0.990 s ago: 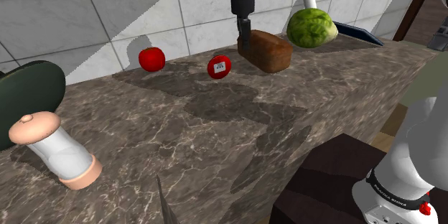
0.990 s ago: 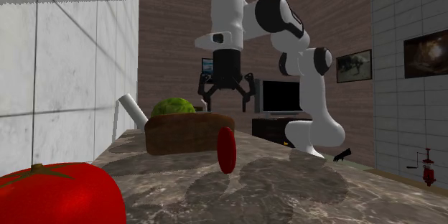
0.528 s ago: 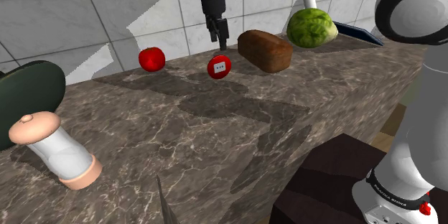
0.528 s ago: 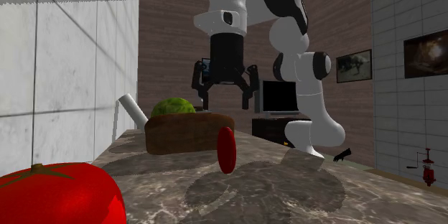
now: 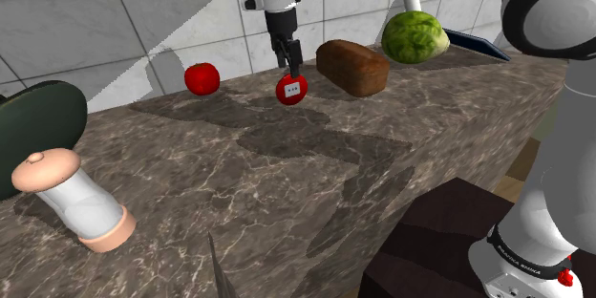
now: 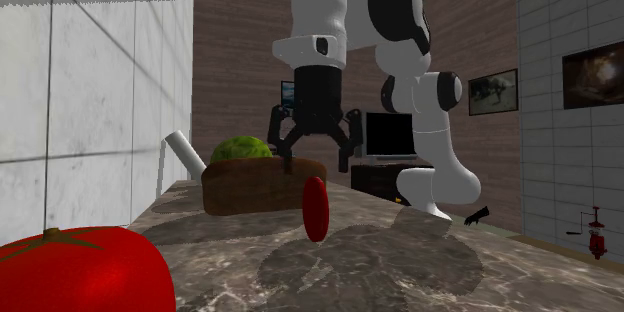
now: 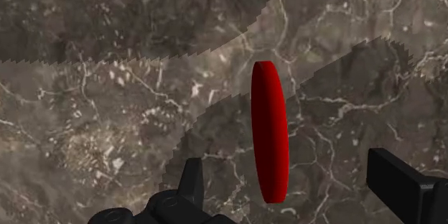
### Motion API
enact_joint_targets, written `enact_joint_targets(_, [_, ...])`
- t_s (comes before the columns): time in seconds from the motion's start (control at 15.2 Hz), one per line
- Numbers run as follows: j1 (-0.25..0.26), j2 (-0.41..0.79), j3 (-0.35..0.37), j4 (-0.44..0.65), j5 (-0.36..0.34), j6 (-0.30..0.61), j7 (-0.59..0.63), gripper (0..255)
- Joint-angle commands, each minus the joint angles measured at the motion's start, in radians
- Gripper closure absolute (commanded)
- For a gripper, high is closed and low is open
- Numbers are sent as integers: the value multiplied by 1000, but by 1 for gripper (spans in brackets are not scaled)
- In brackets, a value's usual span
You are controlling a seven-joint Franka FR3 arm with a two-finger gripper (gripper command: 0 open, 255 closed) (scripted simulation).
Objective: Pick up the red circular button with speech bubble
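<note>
The red circular button [image 5: 291, 89] stands on edge on the dark marble counter [image 5: 287, 172], its face with a small white speech bubble turned toward the shoulder camera. In the second exterior view the button [image 6: 316, 208] is seen edge-on. My black gripper [image 5: 289, 65] hangs open just above it, pointing down. The two fingertips [image 6: 288, 165] are spread wide on either side of the disc's top. Seen from the wrist, the button [image 7: 269, 140] lies between the fingers of the gripper [image 7: 294, 179], nearer one finger and touching neither.
A brown bread loaf [image 5: 352, 65] sits close beside the button, with a green lettuce [image 5: 414, 37] beyond it. A red tomato [image 5: 202, 78] lies on the other side. A tiled wall runs right behind. A white and pink grinder [image 5: 76, 201] stands near the counter's front.
The gripper moved from above the loaf across to the button and came down, so its open fingers now straddle the disc's top. The button has not moved.
</note>
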State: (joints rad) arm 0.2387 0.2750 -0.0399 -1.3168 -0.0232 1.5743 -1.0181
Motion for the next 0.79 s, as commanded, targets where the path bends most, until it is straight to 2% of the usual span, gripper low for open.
enact_joint_targets(0.0, [0, -2, 0, -14, 0, 13, 0, 0])
enact_joint_targets(0.07, [0, -3, 0, -17, 0, 14, 0, 255])
enact_joint_targets(0.73, [0, 2, 0, 5, 0, -3, -1, 255])
